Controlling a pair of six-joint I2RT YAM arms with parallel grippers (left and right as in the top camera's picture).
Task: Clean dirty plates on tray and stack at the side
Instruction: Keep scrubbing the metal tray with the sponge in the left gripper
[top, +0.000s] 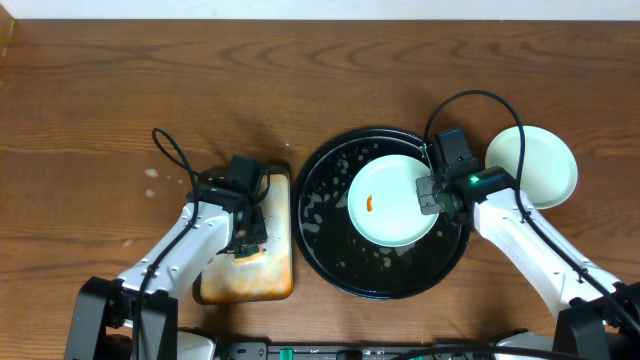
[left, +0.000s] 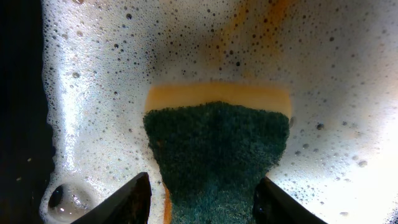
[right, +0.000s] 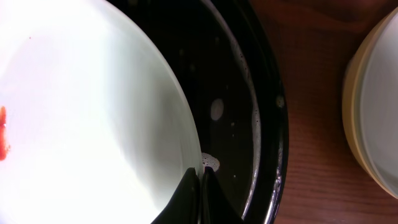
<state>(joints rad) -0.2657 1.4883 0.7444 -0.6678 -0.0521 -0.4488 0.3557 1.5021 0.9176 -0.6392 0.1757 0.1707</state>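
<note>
Right end effector (right: 200, 186): jaws almost together, pinching the right rim of the mint plate (top: 392, 200). The plate sits inside the black tray (top: 325, 255), offset toward the tray's right side. Cannot tell whether the gripped edge is lifted. Orange smear (top: 370, 203) is left of plate centre.

Left end effector (left: 208, 205): clamped on the sponge (left: 214, 143). Green scouring face is toward the camera, yellow layer on the far edge, and the sponge is squeezed narrower between the fingers. It is down over the orange tray (top: 275, 280), which lies just beside the black tray on its left.

Other two plates (top: 535, 165): stacked on the desk (top: 150, 80) just right of the black tray, mint on pale yellow.

Per view:
- Left wrist only: white foam (left: 93, 93) all around the sponge, tinted orange at the top. Overhead, the arm hides the sponge.
- Right wrist only: the finger contact on the plate rim, and the lower plate's yellow rim edge-on at far right.
- Overhead only: the whole layout, with foam specks scattered across the black tray's floor, mostly left of and below the plate.
</note>
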